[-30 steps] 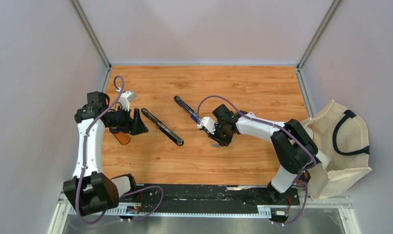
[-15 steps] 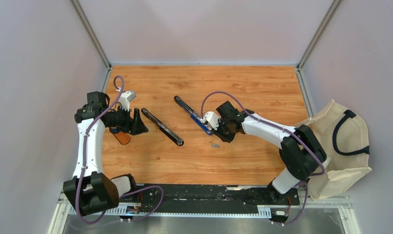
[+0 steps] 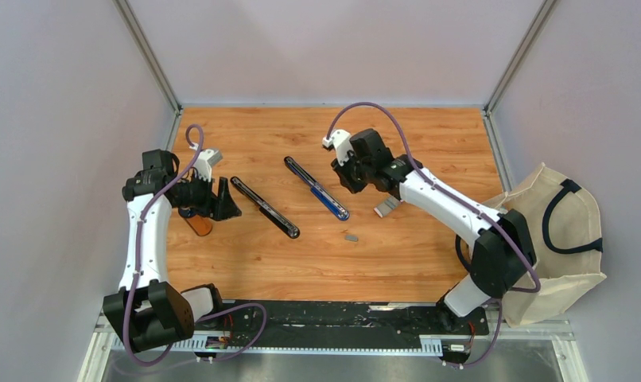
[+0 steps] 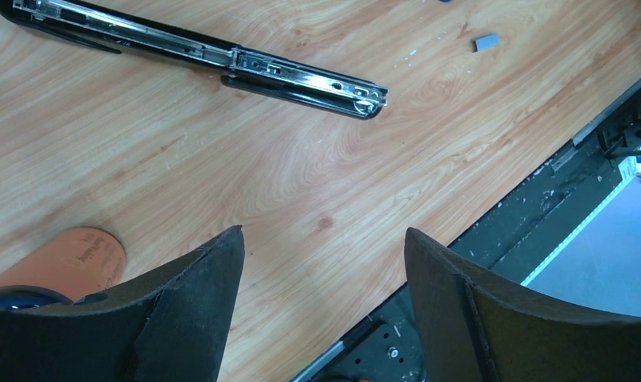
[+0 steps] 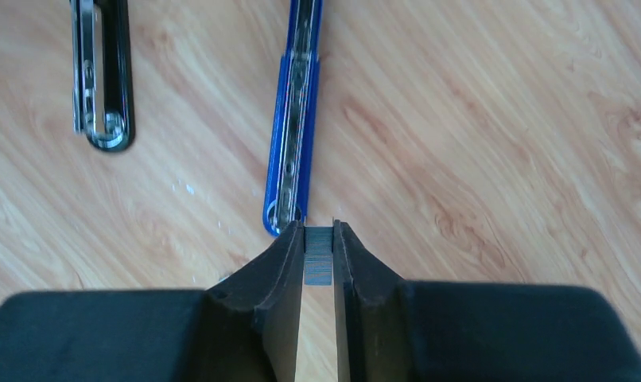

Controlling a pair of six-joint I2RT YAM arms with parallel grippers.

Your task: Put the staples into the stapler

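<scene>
A short grey strip of staples (image 5: 318, 255) is pinched between the fingertips of my right gripper (image 5: 318, 232), which is shut on it. Just past the tips lies the near end of a blue stapler (image 5: 295, 127), opened flat with its metal channel facing up. From above, the right gripper (image 3: 341, 179) hovers by the blue stapler (image 3: 317, 189). A black stapler (image 3: 264, 207) lies opened to its left; it also appears in the left wrist view (image 4: 222, 56). My left gripper (image 4: 324, 232) is open over bare wood, left of the black stapler, holding nothing.
Another grey staple strip (image 3: 387, 206) and a small staple piece (image 3: 351, 236) lie on the wood right of the blue stapler. An orange object (image 4: 71, 255) sits under the left gripper. A cloth bag (image 3: 560, 239) hangs at the right edge.
My right arm has risen and swung toward the back of the table, still gripping the staples, uncovering the strip on the wood. The left arm has stayed put.
</scene>
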